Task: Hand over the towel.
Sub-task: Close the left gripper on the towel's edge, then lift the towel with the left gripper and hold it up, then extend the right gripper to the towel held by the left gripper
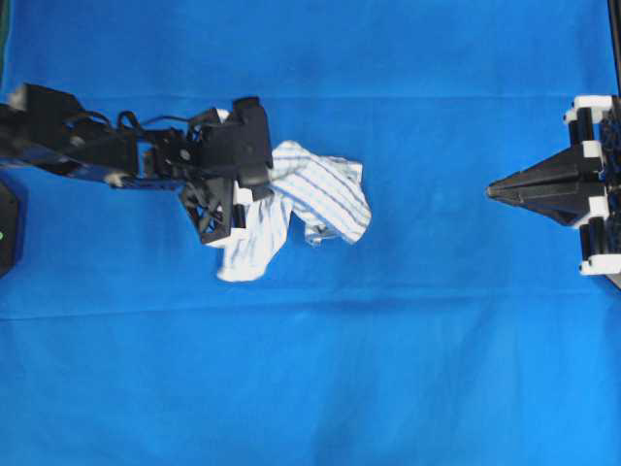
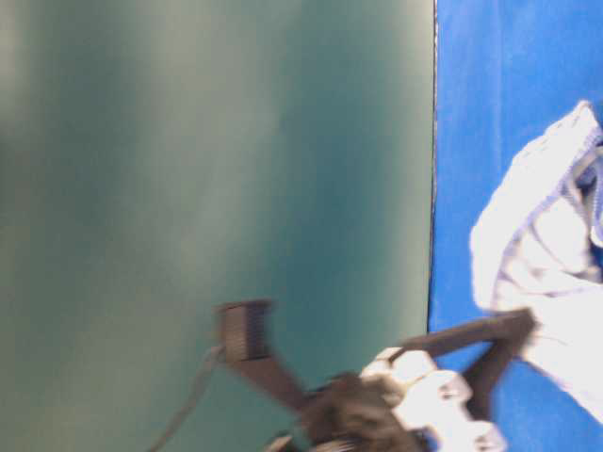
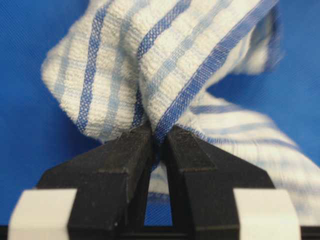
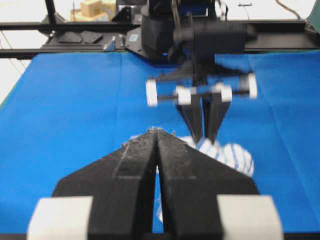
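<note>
- Left gripper [image 3: 159,137], black with white end blocks, at the left of the overhead view: its fingers are pinched together on a fold of the small white cloth towel with thin blue and grey check stripes [image 3: 165,60]; the wrist view shows the fabric caught between the tips.
- Towel position: bunched on the surface just right of the left gripper, left of centre in the overhead view [image 1: 309,199], one lobe trailing toward the near edge. Whether it has left the surface cannot be told.
- Right gripper [image 1: 491,191], black and wedge-shaped, at the far right: fingers together, holding nothing, pointing toward the towel and well apart from it.
- Step in hand, as a judgement: the pick-up grasp is made; the transfer has not begun.
- Next move, as a judgement: the left arm must lift the towel and carry it toward the middle; the right gripper must part its fingers and take a free fold before the left lets go. A loose, drooping cloth may offer a poor edge.
- Surface: plain blue cloth covering [image 1: 310,388] with faint creases.
- Room: black frame rails and a cardboard box [image 4: 92,7] behind; a blurred green wall [image 2: 207,151] in the table-level view.
</note>
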